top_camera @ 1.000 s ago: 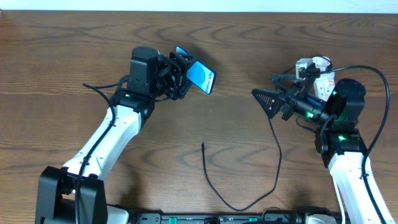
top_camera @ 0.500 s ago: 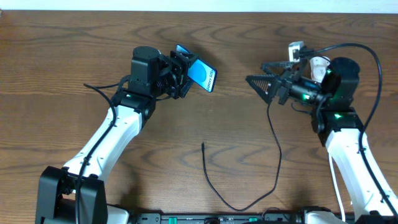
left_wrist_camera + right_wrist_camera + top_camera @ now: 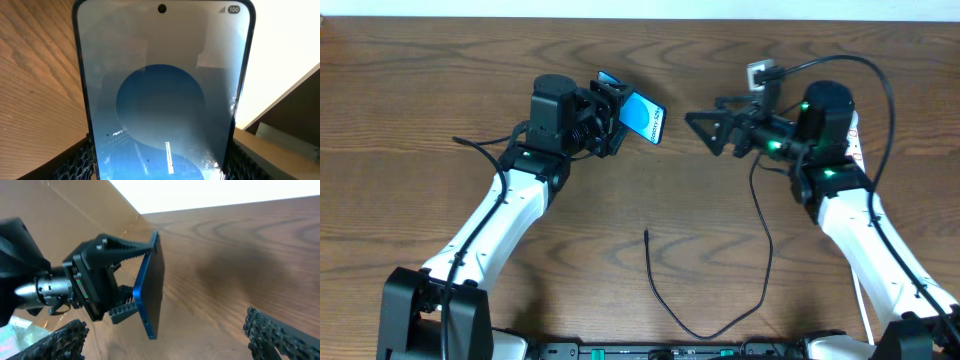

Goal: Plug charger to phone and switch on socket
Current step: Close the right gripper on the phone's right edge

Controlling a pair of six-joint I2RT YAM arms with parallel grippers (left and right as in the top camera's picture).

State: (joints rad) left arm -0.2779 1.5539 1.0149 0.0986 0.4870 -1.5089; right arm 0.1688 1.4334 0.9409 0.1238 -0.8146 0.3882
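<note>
My left gripper (image 3: 617, 118) is shut on the phone (image 3: 644, 118) and holds it above the table, tilted, blue screen up. The phone fills the left wrist view (image 3: 162, 95) between the fingers (image 3: 75, 160). My right gripper (image 3: 705, 132) is open and empty, pointing left at the phone a short way off. In the right wrist view the phone (image 3: 150, 287) shows edge-on, its lower edge towards my open right gripper (image 3: 170, 345). The charger cable (image 3: 767, 262) loops on the table, its plug tip (image 3: 647, 235) lying free. The socket (image 3: 858, 140) is mostly hidden behind the right arm.
The wooden table (image 3: 420, 120) runs to a pale far edge. The charger cable's loop reaches close to the table's front edge (image 3: 710, 335). A black cable arcs above the right arm (image 3: 880, 80).
My right arm has swung left and towards the far side, bringing its open gripper close to the phone. The left arm and phone have barely moved. The charger tip lies unmoved.
</note>
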